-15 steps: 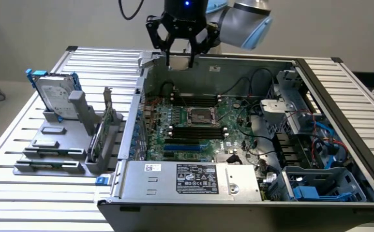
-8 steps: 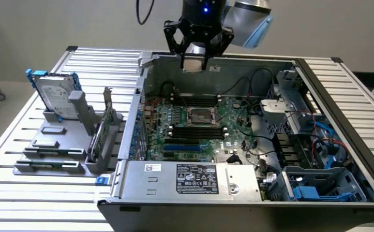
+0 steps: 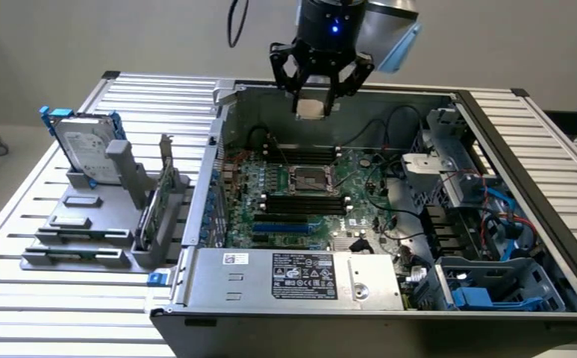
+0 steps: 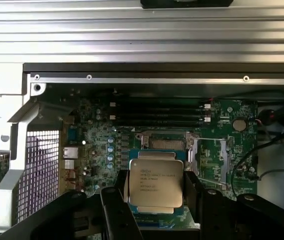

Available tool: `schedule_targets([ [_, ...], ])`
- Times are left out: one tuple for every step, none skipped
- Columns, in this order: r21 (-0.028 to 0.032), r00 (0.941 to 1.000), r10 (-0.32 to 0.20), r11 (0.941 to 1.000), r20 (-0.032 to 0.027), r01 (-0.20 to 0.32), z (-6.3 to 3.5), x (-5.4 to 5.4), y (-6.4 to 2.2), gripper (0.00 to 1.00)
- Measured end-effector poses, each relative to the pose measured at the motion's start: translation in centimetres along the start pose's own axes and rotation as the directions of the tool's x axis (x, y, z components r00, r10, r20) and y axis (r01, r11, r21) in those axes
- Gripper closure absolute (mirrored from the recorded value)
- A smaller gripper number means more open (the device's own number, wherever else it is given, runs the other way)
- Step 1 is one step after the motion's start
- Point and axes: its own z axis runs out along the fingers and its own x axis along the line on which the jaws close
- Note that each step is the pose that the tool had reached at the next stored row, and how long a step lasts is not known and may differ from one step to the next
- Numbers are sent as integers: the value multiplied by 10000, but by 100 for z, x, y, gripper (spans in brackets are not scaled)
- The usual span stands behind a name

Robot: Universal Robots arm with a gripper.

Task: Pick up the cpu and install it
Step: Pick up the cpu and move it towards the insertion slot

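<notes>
Above the open case [image 3: 368, 335], the arm [image 3: 333, 19] points down, jaws clamped on the cpu [image 4: 155, 185], seemingly level.

i hang over the inside of the open case [image 3: 407, 92], my gripper [image 3: 313, 104] clamped on the cpu [image 3: 311, 109], with free air all round me above the chassis. below, the socket [image 3: 308, 177] lies open to the top. dark memory slots [image 3: 303, 155] stand close on its far side and more on its near side, so the way down is narrow there. black cables [image 3: 393, 123] loop just to the exterior view's right of it, with the drive cage [image 3: 448, 160] beyond. the power supply [image 3: 298, 276] blocks the near edge, and the side wall [image 3: 213, 179] closes off the exterior view's left.
</notes>
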Motion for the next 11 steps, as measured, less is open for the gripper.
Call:
schedule_targets([
  [-1,10000,0,10000,0,0,17,-15,-2,45],
  [-1,10000,-1,10000,0,1,34,-30,-4,45],
  [0,10000,-1,10000,0,1,51,-46,-7,45],
  [0,10000,-1,10000,0,1,68,-62,-9,45],
  [-1,10000,0,10000,0,0,85,-77,-11,45],
  [0,10000,0,10000,0,0,101,-93,-13,45],
  [-1,10000,0,10000,0,0,120,-109,-16,45],
  [-1,10000,0,10000,0,0,137,-122,-18,45],
  [0,10000,0,10000,0,0,153,-134,-20,45],
  [0,10000,0,10000,0,0,171,-143,-22,45],
  [0,10000,-1,10000,0,1,189,-147,-24,45],
])
